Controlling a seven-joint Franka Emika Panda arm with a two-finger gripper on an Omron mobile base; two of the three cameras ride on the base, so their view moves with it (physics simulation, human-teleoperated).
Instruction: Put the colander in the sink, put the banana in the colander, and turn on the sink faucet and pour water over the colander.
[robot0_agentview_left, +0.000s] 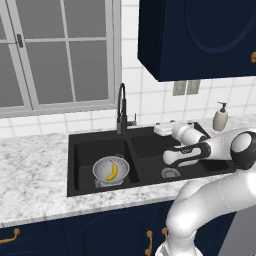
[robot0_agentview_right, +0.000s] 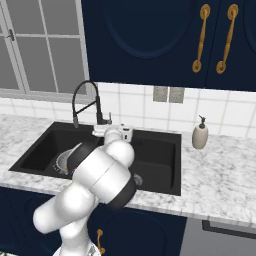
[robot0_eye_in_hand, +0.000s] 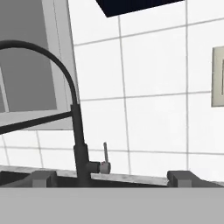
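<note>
Sink: matte black, rectangular, two basins, set in white marbled stone, round silver drain in the right basin. Colander: small round silvery perforated bowl, upright on the floor of the left basin, toward its front. Banana: short, yellow, curved, lying inside the colander. Sink faucet: thin, black, high arched neck, standing upright behind the divider between the basins; small side lever sticking straight up from the base, spout end over the left basin.
</note>
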